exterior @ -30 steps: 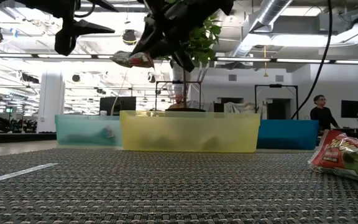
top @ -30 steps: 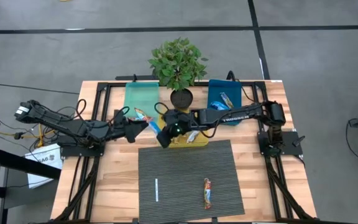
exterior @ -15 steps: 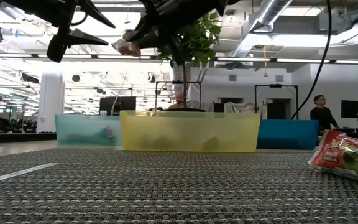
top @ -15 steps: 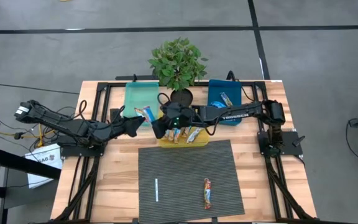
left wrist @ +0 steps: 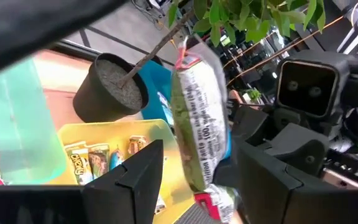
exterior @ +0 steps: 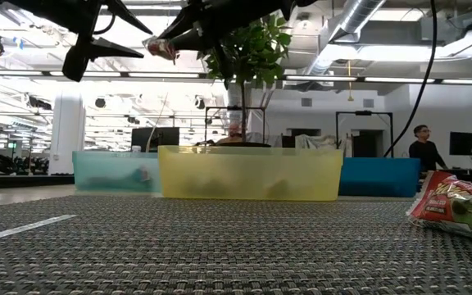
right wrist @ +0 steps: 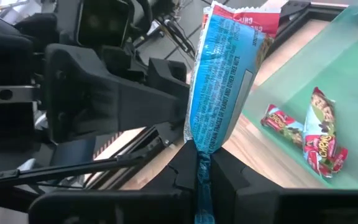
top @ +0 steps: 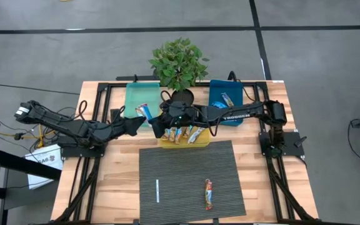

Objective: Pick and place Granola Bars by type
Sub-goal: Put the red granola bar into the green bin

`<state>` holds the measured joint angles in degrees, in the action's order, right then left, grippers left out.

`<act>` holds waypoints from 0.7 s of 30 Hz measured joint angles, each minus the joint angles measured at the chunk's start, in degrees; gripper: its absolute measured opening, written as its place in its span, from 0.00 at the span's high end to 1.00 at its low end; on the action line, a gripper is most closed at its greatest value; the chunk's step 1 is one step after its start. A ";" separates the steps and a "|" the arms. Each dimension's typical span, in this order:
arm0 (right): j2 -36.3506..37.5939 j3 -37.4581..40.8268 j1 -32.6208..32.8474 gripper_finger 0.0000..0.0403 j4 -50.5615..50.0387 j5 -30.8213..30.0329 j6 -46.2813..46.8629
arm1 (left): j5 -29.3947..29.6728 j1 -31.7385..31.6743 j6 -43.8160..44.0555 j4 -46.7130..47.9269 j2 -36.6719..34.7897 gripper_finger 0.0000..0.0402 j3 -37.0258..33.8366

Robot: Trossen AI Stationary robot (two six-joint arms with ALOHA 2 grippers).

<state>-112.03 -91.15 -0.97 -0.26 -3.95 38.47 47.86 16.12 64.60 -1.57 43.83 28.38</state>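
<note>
My right gripper [top: 155,123] reaches from the table's right and is shut on a blue granola bar [top: 144,112] with red ends, high over the gap between the teal bin [top: 133,100] and the yellow bin [top: 181,141]. The left wrist view shows the bar's pale printed back [left wrist: 199,124]. My left gripper [top: 139,124] is open just to the bar's left, its fingers [exterior: 129,47] pointing at it without touching. Another bar [top: 209,194] lies flat on the mat. Several bars lie in the yellow bin, two in the teal bin [right wrist: 319,137]. My right gripper pinches the bar's crimped end [right wrist: 202,163] between its two fingers [right wrist: 182,171]. They come roughly level from the table's right [exterior: 188,33]. The bar sticks out past the fingertips toward the left arm, lifted clear of the bins and the table.
A potted plant [top: 179,62] stands behind the yellow bin, and a blue bin [top: 225,103] with bars sits to its right. A dark ribbed mat [top: 189,181] carries a thin white stick [top: 157,190]. A person [exterior: 421,147] stands far back in the room.
My right gripper has carried the bar up and away from over the yellow bin, toward the table's far-left and the teal bin, staying shut on it. My left gripper has shifted slightly toward the far edge and stays open beside the bar.
</note>
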 joint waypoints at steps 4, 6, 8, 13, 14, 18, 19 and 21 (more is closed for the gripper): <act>0.00 0.00 0.00 0.97 0.45 0.83 -0.08 | 0.16 -0.02 -0.98 -3.14 0.02 0.55 -0.02; 0.00 0.00 0.00 0.97 1.18 1.05 -0.10 | 0.20 -0.13 -2.30 -4.63 0.04 0.55 -0.02; 0.00 0.02 0.04 0.97 2.09 1.08 -0.12 | 0.20 -0.26 -3.29 -5.47 0.04 0.55 -0.02; 0.00 0.02 0.13 0.97 3.53 1.82 -0.10 | -0.33 -1.13 -3.43 -5.76 0.07 0.55 -0.02; 0.00 0.02 0.13 0.97 3.66 2.37 -0.10 | -0.68 -1.38 -3.43 -5.76 0.07 0.55 -0.02; 0.00 0.02 0.54 0.97 3.88 3.47 -0.10 | -1.07 -1.94 -3.43 -5.71 0.07 0.55 -0.02; 0.00 0.02 0.65 0.97 3.96 3.61 -0.10 | -1.07 -2.01 -3.43 -5.71 0.07 0.55 -0.02; 0.00 0.02 1.01 0.97 4.22 3.61 -0.10 | -1.08 -2.03 -3.42 -5.71 0.07 0.55 -0.02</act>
<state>-112.03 -91.13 0.04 3.97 -0.34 38.37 46.77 14.09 61.18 -7.29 43.90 28.36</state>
